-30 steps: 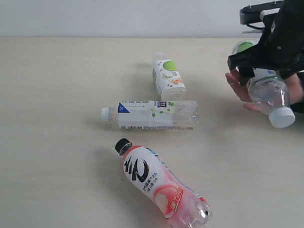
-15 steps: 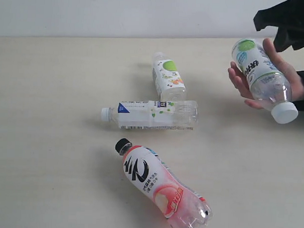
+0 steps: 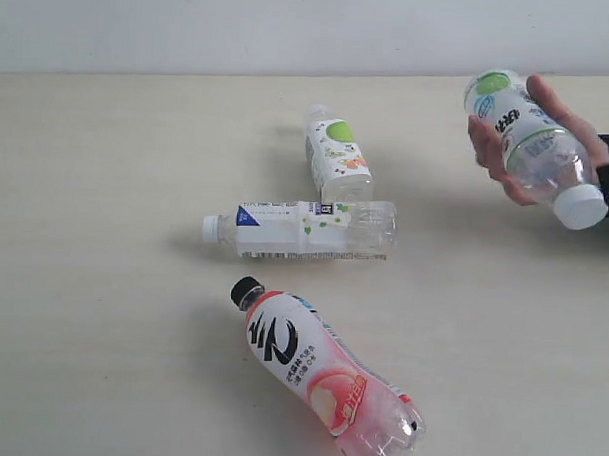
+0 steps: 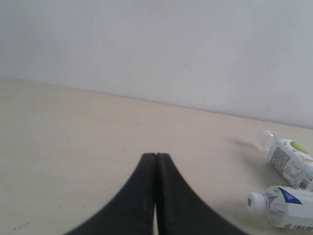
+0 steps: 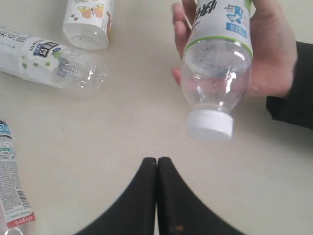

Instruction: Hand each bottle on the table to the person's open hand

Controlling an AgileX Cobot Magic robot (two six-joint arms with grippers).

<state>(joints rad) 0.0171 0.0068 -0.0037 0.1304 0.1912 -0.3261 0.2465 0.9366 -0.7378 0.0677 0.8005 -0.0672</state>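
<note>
handover 1 of 4 | right arm has left the exterior view; right gripper closed, empty | white-capped bottle now in the person's hand alone | left gripper closed, empty | green-label bottle, blue-label bottle and pink bottle lie on the table, i take those next

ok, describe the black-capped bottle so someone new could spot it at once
On the pale beige table, lowest in the exterior view, below the white-and-blue-labelled clear plastic bottle, lies the pink-labelled clear plastic bottle. It alone has a black cap.
</note>
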